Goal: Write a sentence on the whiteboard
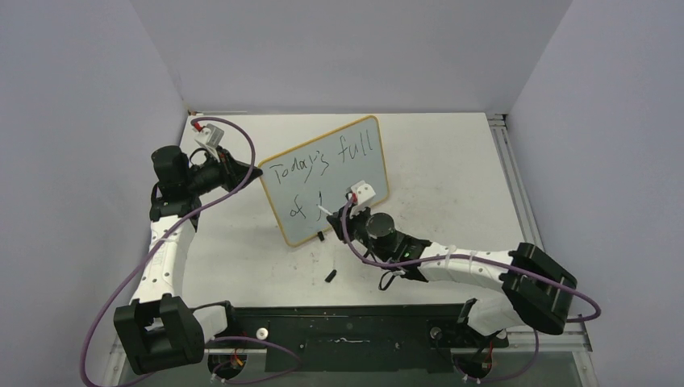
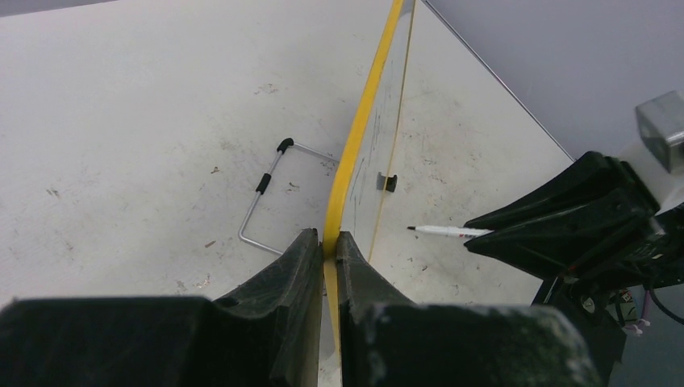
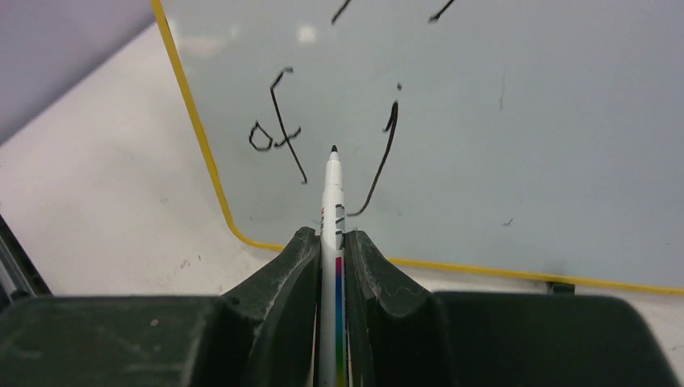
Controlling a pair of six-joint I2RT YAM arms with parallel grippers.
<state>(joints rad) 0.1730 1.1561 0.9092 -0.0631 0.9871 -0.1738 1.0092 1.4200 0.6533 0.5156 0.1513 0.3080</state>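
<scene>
Whiteboard (image 1: 339,181): upright on table (image 1: 452,161), left of centre, its yellow frame edge clamped in left gripper (image 2: 331,248).
Sentence (image 1: 300,171): reads "Today's full of j", unfinished.
Marker (image 3: 332,189): clenched in right gripper (image 3: 332,242), tip near board face between "of" and "j"; contact unclear.
Risks: hard pressing may twist or tip the board, skewing letters; marker slipping between the fingers would break strokes.

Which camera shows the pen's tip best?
The right wrist camera: the pen fills the middle, its black tip near the whiteboard. The left wrist camera shows it small, from the side. From the top, it is a tiny white sliver.
</scene>
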